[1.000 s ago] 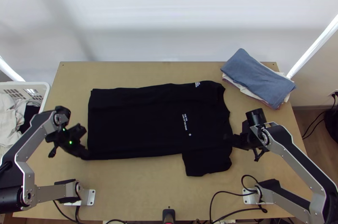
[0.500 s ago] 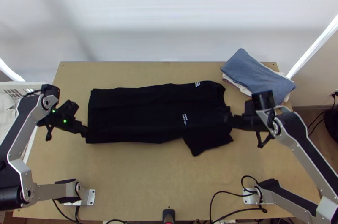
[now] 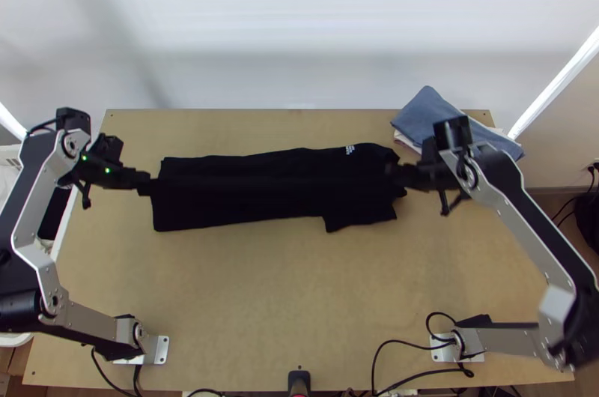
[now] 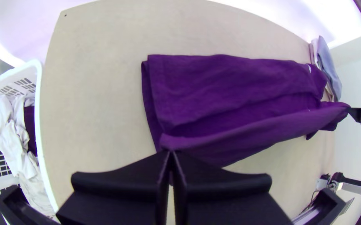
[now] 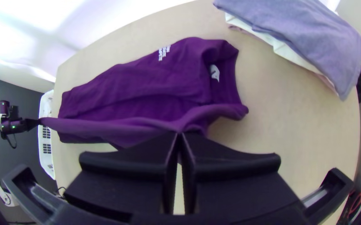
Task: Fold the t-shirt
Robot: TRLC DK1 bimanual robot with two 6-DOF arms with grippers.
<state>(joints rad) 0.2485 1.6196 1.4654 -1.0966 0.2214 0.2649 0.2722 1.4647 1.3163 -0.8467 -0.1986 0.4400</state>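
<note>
Displaced toward the far side of the table (image 3: 247, 307) since the earlier frame: the raised near side of the t-shirt (image 3: 232, 206), together with the left gripper (image 4: 170, 152) and the right gripper (image 5: 179, 134). Both pairs of jaws are clenched on its cloth, left at the hem end, right toward the neck end; the span sags between them, and the remainder lies spread beyond. Likely faults: (a) a skewed fold, should one pair of jaws advance farther than the other; (b) creases, should the slack span land before being drawn taut; (c) a lost corner, should either narrow pinch slip; (d) a protruding sleeve (image 3: 359, 219), should the part hanging beside the right jaws trail as they lower
</note>
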